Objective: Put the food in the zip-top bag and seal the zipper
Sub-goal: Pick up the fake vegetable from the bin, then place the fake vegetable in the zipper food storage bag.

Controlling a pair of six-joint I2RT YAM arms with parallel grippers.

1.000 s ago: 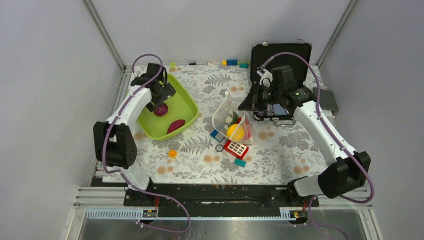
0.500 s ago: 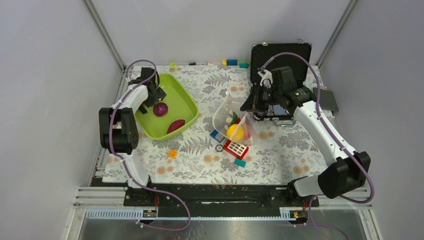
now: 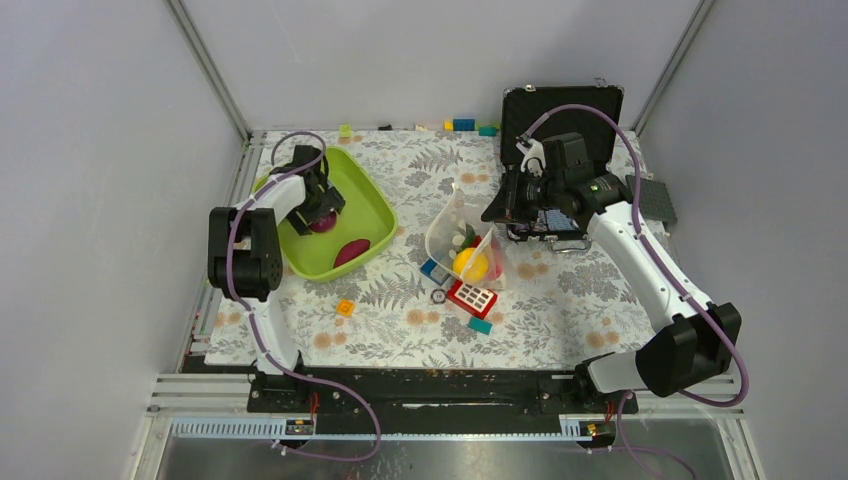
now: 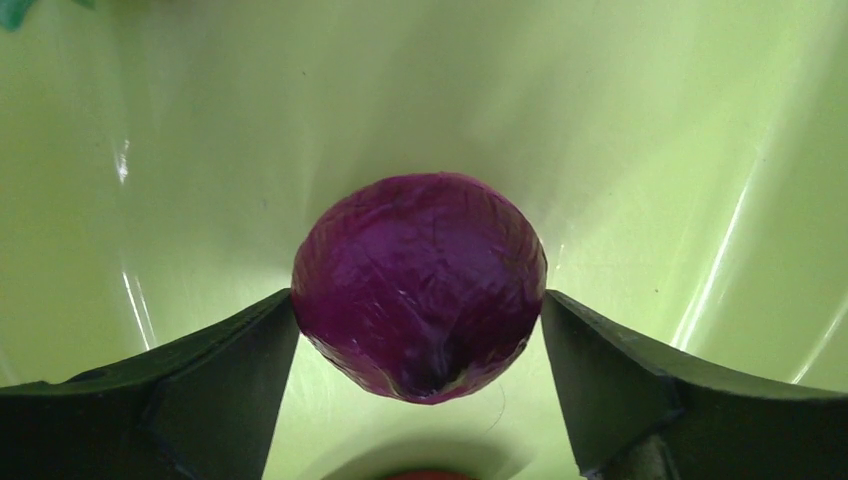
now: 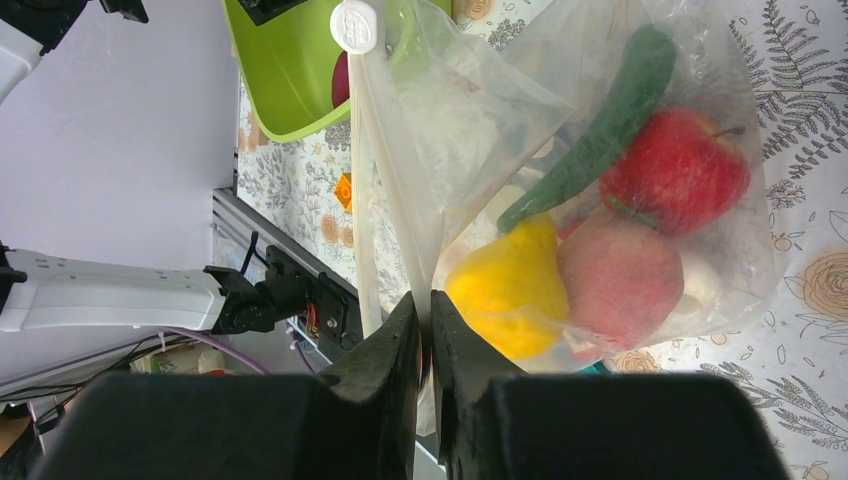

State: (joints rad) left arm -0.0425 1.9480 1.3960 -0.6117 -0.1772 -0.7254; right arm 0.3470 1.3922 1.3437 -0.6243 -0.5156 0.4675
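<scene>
A purple onion (image 4: 420,285) rests on the floor of the lime-green tub (image 3: 372,200). My left gripper (image 4: 418,300) is down in the tub with one finger touching each side of the onion. From above, that gripper (image 3: 320,210) covers most of the onion (image 3: 322,227). A dark red piece (image 3: 352,250) lies beside it. My right gripper (image 5: 424,320) is shut on the mouth edge of the zip-top bag (image 5: 470,130), near its zipper (image 5: 364,180), whose white slider (image 5: 354,25) sits at the far end. Inside are a yellow lemon (image 5: 505,290), a peach (image 5: 620,280), a red fruit (image 5: 675,170) and a green pepper (image 5: 600,120).
An open black case (image 3: 560,110) stands behind the right arm. Small blocks (image 3: 463,124) line the back edge. A red and white piece (image 3: 472,297), a teal block (image 3: 480,325) and an orange block (image 3: 345,307) lie in front of the bag.
My left gripper swung out to the tub's left rim, then came back down around the onion and began closing on it. The right arm and bag have not moved.
</scene>
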